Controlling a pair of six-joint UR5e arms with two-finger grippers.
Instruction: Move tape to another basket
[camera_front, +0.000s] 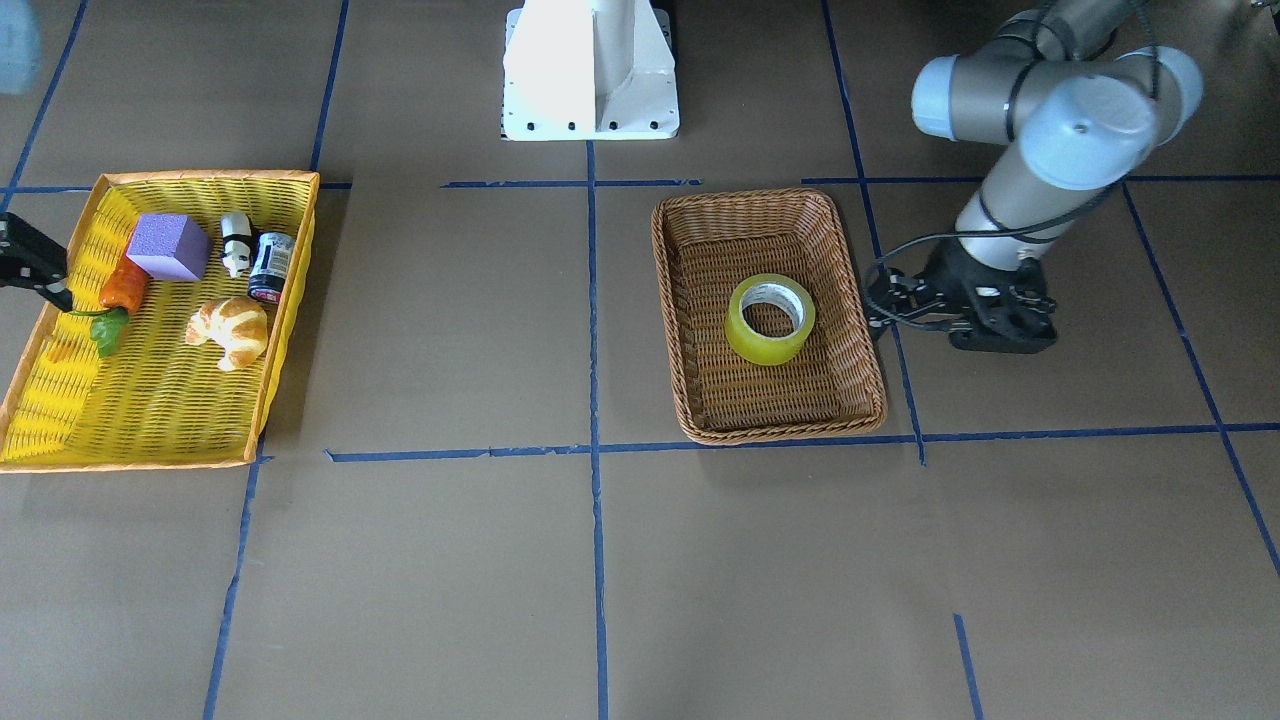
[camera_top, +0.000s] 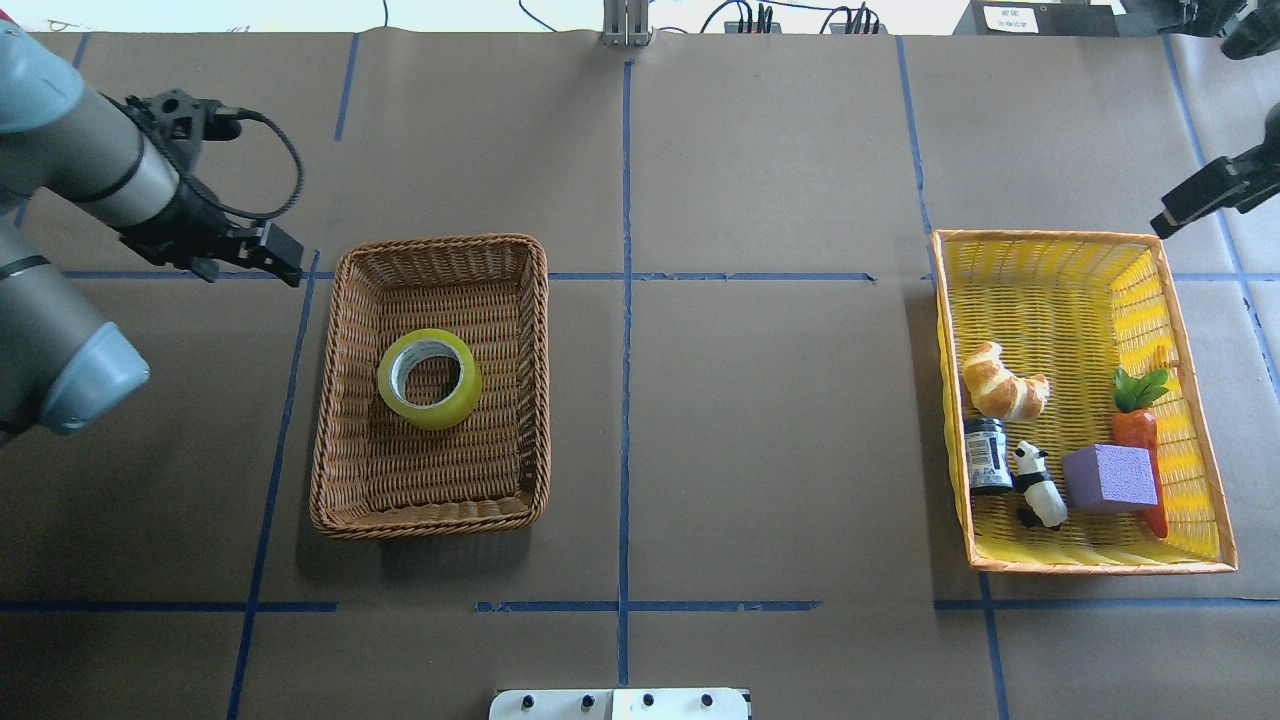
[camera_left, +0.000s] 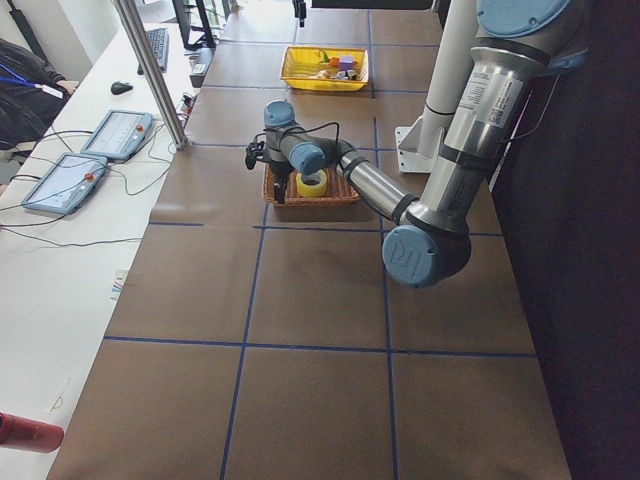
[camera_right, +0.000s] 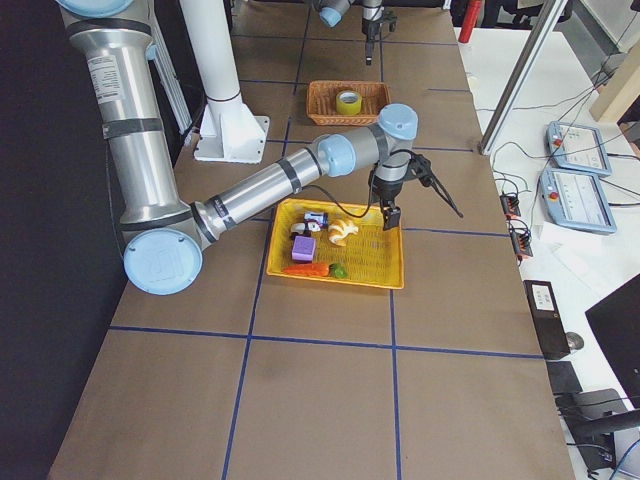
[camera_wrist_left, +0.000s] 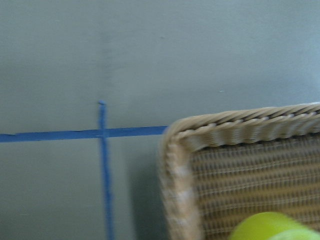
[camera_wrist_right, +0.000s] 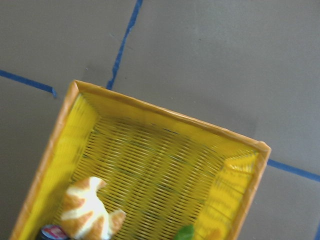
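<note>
Yellow tape lies flat, core hole up, in the brown wicker basket. It sits approx mid-floor, clear of all four walls. Front view agrees: the roll is on the weave w/ no claw touching it.

L claw hangs outside the basket, just off its far-left corner as the overhead cam sees it, above the table. Nothing shows in its grip. Fingers parted or closed, can't tell from the overhead or front views. L wrist cam (blurry) shows only the basket's rounded corner, a crossing of blue grid lines beside it, & a sliver of the tape at the bottom edge.

R claw is well apart from all that, off the far-right corner of the yellow tray, outside its orange rim. Its jaw state can't be told either.

The tray holds a croissant, small can, panda fig., purple block & carrot, all bunched toward the robot's end. The can & panda touch, and the block leans against the carrot.
</note>
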